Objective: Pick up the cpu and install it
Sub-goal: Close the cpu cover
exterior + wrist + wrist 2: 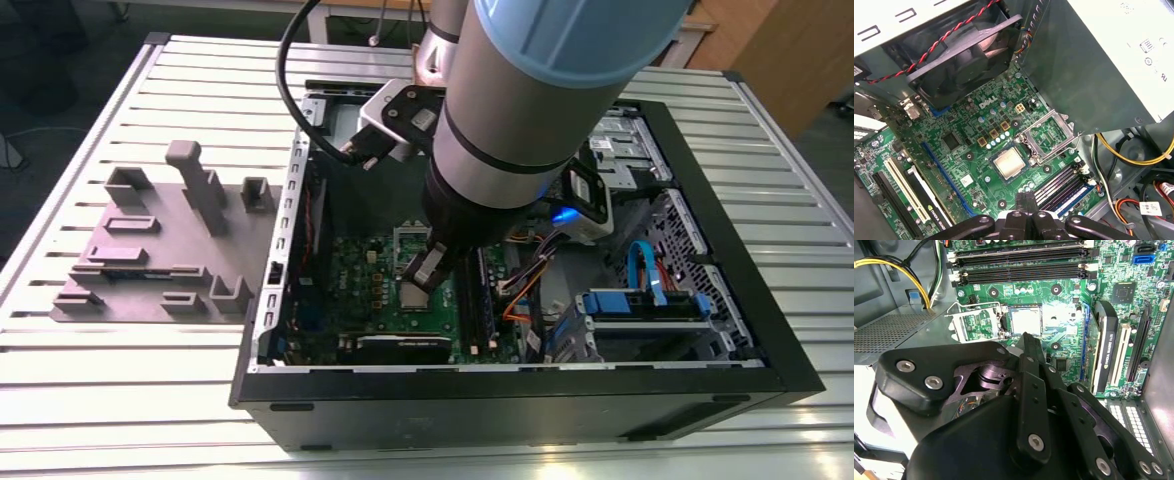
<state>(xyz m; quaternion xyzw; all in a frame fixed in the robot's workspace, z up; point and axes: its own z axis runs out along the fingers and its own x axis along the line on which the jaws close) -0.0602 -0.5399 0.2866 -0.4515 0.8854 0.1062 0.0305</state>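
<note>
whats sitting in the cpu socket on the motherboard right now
The cpu lies flat in the socket, silver top up, with the hinged retention frame swung open beside it. The socket contacts beneath it are covered. The gripper hangs above the board nearby.

The arm [514, 130] is a thick grey cylinder with a pale blue cap at its joint and a dark band around it. A black cable [296, 90] loops beside it to a white and black box [394, 115] mounted at the wrist. A small blue light [566, 214] glows lower down. The gripper [1026, 342] is matte black, built of linked bars fixed with silver screws [934, 383]; its narrow tips look dark, perhaps rubber-faced.
</note>
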